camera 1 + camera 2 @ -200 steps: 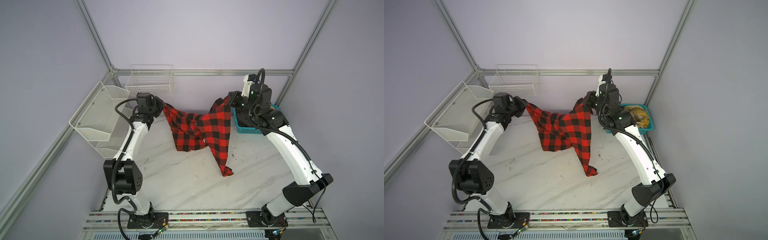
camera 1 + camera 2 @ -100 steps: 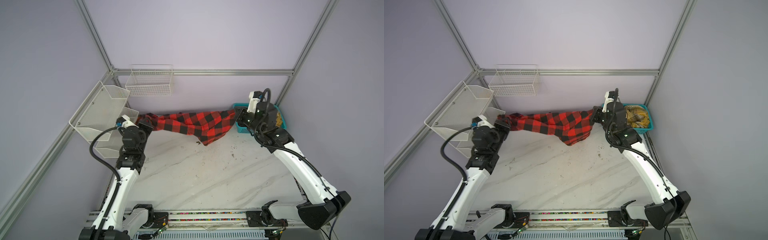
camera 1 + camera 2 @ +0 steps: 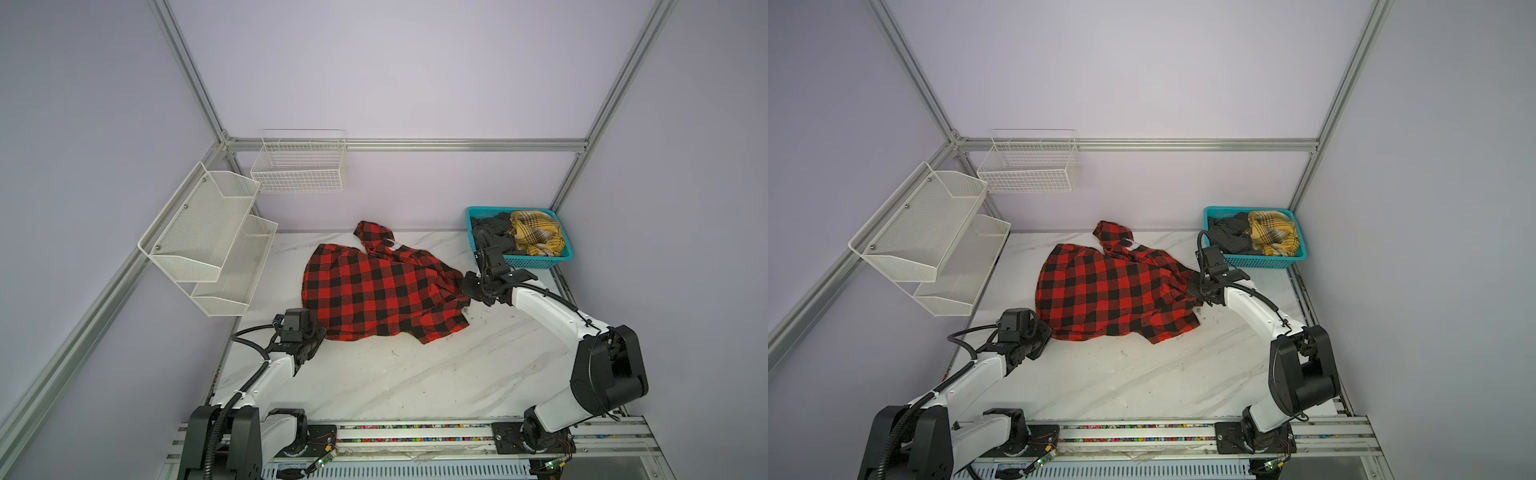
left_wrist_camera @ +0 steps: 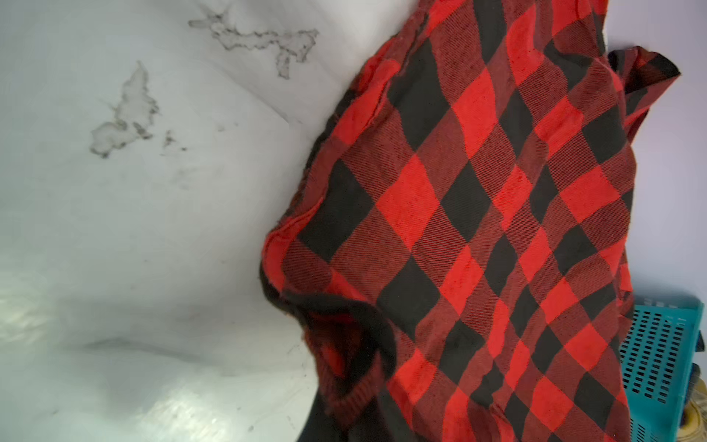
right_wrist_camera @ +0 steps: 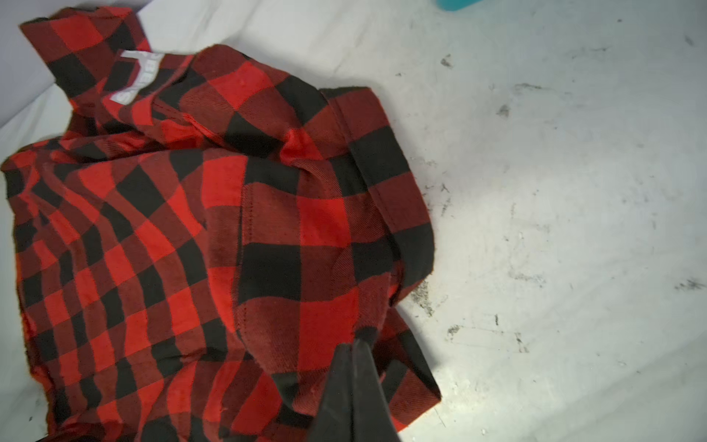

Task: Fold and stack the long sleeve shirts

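Shirt spread step, both grippers on the cloth. Red-and-black check shirt (image 3: 382, 291) lies mostly flat on the table (image 3: 415, 382), collar end toward the right, hem toward the left, rumpled along its right side. Left gripper (image 3: 316, 329) sits low at the near-left hem corner. Its jaws are closed and cloth bunches toward them in the left wrist view, so I read it as pinching that corner. Right gripper (image 5: 361, 342) is clamped on a fold at the shirt's right edge, fingers (image 5: 344, 382) pressed together with cloth between, clear in the right wrist view. Why held so: with two opposite edges gripped I can pull the cloth wide so it lands flat for folding. Right side is not flat, sleeve tucked under or bunched, can't tell which. Yellow plaid shirt (image 3: 536, 237) and dark grey shirt (image 3: 492, 232) sit crumpled in the teal basket (image 3: 536, 262) at the far right corner, just beyond the right gripper. My call: early, one shirt laid out, no fold made, nothing stacked
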Controlling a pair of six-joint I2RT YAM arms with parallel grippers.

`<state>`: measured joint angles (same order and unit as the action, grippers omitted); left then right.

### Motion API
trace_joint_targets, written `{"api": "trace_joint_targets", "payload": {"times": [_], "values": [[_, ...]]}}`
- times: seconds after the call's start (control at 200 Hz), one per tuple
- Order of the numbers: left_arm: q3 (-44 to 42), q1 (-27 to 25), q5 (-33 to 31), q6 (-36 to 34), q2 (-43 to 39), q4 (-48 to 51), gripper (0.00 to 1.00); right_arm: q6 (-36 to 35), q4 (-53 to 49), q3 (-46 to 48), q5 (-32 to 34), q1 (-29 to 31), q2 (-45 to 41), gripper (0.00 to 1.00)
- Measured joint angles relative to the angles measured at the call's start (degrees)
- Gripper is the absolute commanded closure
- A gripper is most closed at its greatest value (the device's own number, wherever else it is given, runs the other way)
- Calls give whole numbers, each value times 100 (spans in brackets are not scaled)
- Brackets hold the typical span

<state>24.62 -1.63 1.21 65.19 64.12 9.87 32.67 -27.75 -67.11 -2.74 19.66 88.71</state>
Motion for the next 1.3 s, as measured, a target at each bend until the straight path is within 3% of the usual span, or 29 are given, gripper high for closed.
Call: {"api": "trace_joint_targets", "payload": {"times": [0.18,0.305,0.375,0.455,0.525,0.595,0.66,0.77,0.895,1.04,1.3], "values": [[225,2,-24,-50,-7,-28,100,11,-2,-671,-400,2,-15,100],[909,44,-201,-227,101,57,100,138,15,-1762,-643,31,391,100],[1373,116,-282,-297,315,48,100,203,0,-2787,-743,66,1156,66],[1788,195,-313,-328,682,46,100,96,-26,-3967,-756,103,2295,49],[1969,232,-295,-326,1069,35,100,-31,-68,-4323,-693,160,2966,33],[1980,243,-227,-284,1425,83,100,-120,-162,-3862,-570,229,3110,19],[1976,245,-157,-223,1626,197,100,-184,-201,-2986,-492,271,2804,16],[1963,251,-144,-170,1582,216,100,-275,-328,-1462,-332,332,1580,11],[1965,273,-146,-173,1484,216,100,-330,-278,-389,-138,337,15,4],[1963,299,-138,-144,1484,210,100,-205,-2,717,24,339,-774,8],[1926,361,-11,-114,1517,140,100,9,295,1683,17,730,-417,28]]}}
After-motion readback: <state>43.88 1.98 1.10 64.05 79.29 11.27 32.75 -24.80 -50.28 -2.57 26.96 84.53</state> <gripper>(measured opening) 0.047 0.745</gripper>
